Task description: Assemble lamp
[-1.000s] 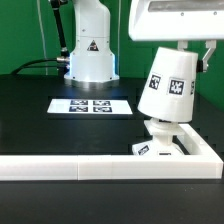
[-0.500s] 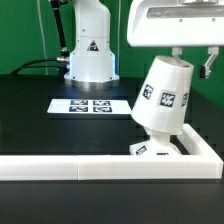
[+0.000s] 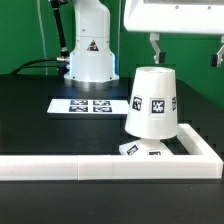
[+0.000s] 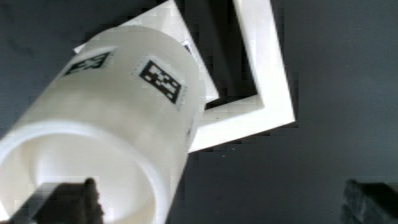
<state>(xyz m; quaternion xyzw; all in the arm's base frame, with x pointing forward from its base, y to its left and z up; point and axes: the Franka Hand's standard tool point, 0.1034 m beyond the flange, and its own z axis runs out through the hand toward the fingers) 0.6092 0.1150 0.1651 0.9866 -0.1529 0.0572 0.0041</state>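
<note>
The white cone shade with square tags stands wide end down over the flat square base, in the corner of the rail. It leans slightly. The bulb is hidden under the shade. My gripper is open above the shade and to the exterior view's right, touching nothing. In the wrist view the shade fills the near side, its rim beside one dark fingertip. The other fingertip is far apart from it, and the gripper holds nothing.
The long white border rail runs along the front and turns a corner at the exterior view's right; the corner shows in the wrist view. The marker board lies on the black table. The robot pedestal stands behind.
The shade was held tilted in the gripper. It has come down and to the exterior view's left onto the base. The gripper has opened, let go and now stands above it.
</note>
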